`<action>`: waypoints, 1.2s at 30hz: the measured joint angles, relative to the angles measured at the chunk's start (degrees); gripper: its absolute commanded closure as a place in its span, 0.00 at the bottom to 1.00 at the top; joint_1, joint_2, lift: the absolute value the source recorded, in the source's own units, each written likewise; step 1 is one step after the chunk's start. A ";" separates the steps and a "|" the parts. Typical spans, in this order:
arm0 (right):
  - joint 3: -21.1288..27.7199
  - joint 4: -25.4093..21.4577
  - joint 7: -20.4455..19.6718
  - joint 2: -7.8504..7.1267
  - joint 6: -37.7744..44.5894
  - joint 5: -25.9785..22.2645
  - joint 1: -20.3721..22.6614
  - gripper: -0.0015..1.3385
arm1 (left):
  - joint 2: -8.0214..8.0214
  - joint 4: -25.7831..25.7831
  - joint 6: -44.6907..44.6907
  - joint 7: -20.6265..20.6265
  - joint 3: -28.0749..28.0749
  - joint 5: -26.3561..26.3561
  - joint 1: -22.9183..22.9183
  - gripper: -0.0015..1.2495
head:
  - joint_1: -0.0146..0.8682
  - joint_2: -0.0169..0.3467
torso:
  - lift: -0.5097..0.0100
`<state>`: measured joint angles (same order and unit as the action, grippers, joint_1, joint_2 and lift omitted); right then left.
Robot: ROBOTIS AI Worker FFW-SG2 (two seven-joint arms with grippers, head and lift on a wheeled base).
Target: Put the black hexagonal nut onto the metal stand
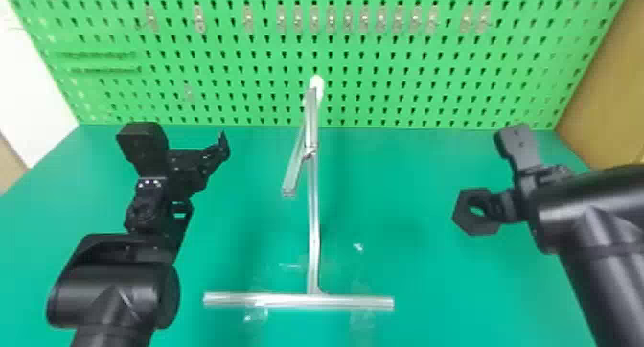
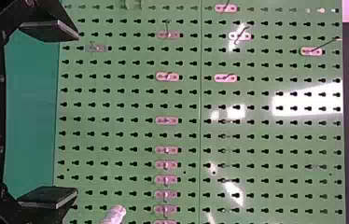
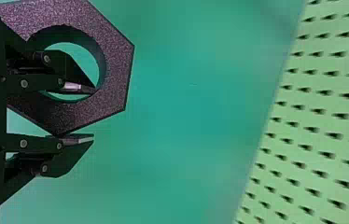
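The black hexagonal nut [image 1: 462,217] is in my right gripper [image 1: 498,209], held above the table's right side. In the right wrist view my right gripper [image 3: 91,113] is shut on the nut [image 3: 116,70], one finger through its hole and the other against its outer edge. The metal stand [image 1: 313,216] rises mid-table, its slanted upper bar ending in a white tip [image 1: 316,85]. Left of it is my left gripper [image 1: 184,141], and the left wrist view has this gripper [image 2: 49,113] open with nothing between the fingers, the white tip [image 2: 114,214] beyond one of them.
A green pegboard [image 1: 230,63] with small metal hooks stands along the back of the green table [image 1: 421,274]. The stand's crossbar [image 1: 354,302] lies near the front, with clear tape around it. Open tabletop separates the stand from each arm.
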<state>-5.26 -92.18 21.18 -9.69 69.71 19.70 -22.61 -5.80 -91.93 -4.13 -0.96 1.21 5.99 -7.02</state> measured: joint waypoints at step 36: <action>2.18 -26.57 -0.54 0.43 0.26 -13.49 -8.00 0.81 | 0.00 0.00 0.00 0.00 -0.29 -0.01 -0.08 0.09 | 0.80 0.27 | 0.98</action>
<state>-3.08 -118.75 20.64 -9.26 69.97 6.21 -30.61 -5.80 -91.93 -4.13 -0.96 0.92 5.98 -7.10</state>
